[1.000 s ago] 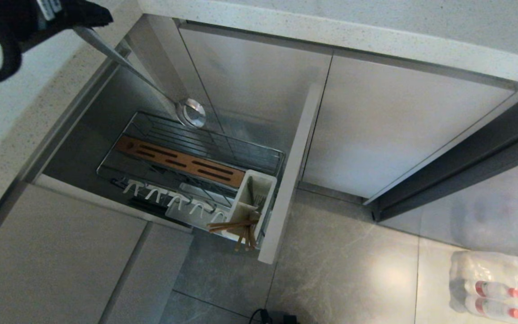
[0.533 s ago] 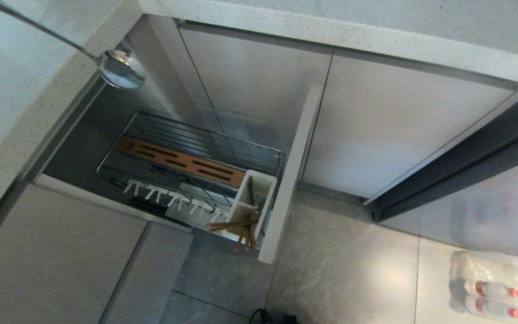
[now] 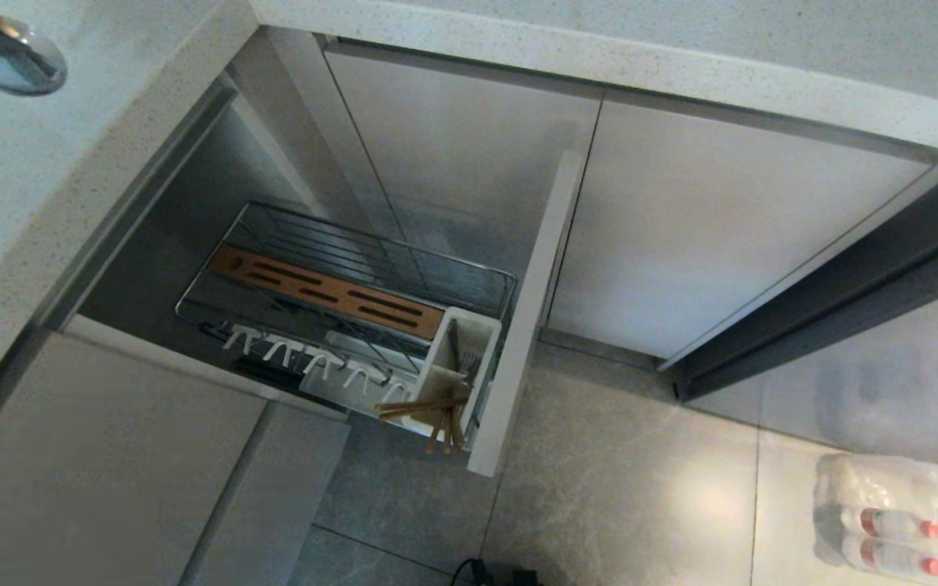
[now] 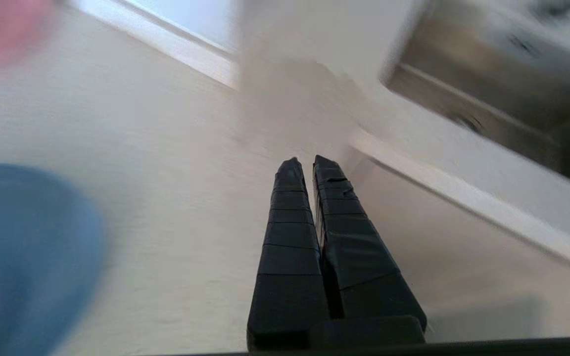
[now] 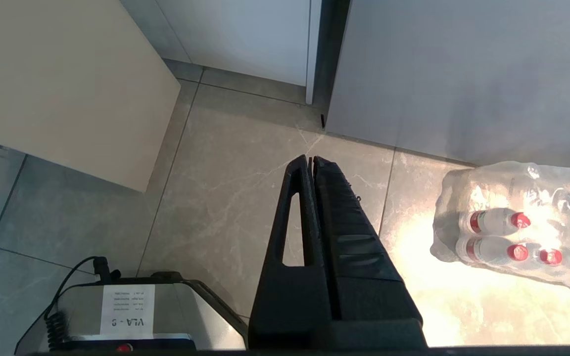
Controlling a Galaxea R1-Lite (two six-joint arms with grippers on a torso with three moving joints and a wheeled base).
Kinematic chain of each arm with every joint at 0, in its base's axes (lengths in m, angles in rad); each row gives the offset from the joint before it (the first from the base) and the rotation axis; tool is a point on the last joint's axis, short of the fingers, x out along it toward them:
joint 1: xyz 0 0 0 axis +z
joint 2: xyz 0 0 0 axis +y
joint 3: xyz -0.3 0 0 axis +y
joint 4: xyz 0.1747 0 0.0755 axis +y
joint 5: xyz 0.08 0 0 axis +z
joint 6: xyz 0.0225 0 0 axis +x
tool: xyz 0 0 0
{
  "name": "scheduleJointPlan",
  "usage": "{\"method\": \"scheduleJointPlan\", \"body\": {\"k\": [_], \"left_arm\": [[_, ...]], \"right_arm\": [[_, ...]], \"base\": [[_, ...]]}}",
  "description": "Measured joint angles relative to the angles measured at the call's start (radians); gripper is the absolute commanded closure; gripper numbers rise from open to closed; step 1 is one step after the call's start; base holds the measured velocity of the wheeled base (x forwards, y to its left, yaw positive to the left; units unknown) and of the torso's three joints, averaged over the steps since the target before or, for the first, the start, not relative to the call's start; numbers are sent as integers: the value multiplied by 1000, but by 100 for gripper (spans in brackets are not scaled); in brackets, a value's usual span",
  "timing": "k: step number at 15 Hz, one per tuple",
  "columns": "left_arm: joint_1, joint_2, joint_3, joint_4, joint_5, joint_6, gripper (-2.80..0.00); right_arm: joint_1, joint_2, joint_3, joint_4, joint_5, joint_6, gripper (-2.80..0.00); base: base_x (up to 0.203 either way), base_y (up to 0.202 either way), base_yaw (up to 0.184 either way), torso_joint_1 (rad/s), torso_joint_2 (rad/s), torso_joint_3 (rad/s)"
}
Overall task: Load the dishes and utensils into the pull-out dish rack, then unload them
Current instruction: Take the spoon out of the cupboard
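The left gripper [image 4: 304, 162] is squeezed shut over the pale counter [image 4: 176, 207], near a blurry light-blue plate [image 4: 23, 257]. A shiny spoon bowl [image 3: 9, 54] shows over the counter; what holds it is hidden. The right gripper [image 5: 310, 159] hangs closed over the floor. Below, the pull-out dish rack [image 3: 339, 277] stands open, with wooden chopsticks [image 3: 428, 409] leaning out of its white caddy [image 3: 461, 358]
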Motion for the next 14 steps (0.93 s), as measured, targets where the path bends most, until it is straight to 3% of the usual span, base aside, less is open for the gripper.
{"method": "scheduleJointPlan", "body": {"k": [3, 8, 14], "left_arm": [[128, -22, -7, -17, 10, -42, 0], [316, -26, -9, -63, 89, -91, 0], [550, -8, 21, -84, 99, -152, 0]], "right_arm": [[0, 0, 0, 0, 0, 0, 0], [0, 0, 0, 0, 0, 0, 0], [0, 0, 0, 0, 0, 0, 0]], "base": [[0, 0, 0, 0, 0, 0], [0, 0, 0, 0, 0, 0], [0, 0, 0, 0, 0, 0]]}}
